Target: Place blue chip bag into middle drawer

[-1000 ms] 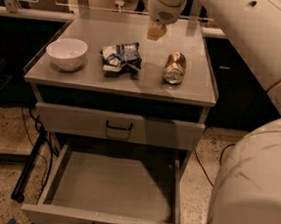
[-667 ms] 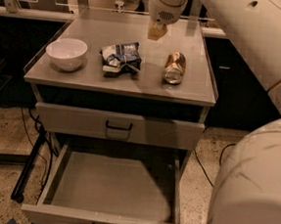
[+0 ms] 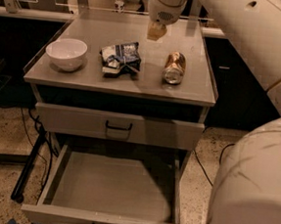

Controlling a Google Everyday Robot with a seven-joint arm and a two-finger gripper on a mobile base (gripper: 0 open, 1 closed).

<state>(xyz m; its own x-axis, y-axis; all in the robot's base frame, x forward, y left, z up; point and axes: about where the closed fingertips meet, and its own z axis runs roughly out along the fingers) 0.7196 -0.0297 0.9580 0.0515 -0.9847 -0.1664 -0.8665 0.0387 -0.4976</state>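
The blue chip bag (image 3: pixel 120 58) lies crinkled on the grey cabinet top (image 3: pixel 99 78), between a white bowl and a can. The middle drawer (image 3: pixel 111 187) is pulled out below, its flat grey tray bare, with a black handle at its front edge. My gripper (image 3: pixel 156 31) hangs above the back of the cabinet top, up and to the right of the bag and apart from it.
A white bowl (image 3: pixel 66 53) stands at the left of the top. A shiny copper-coloured can (image 3: pixel 174 67) lies on its side at the right. The upper drawer front (image 3: pixel 117 126) with its black handle is shut. My white arm and base fill the right side.
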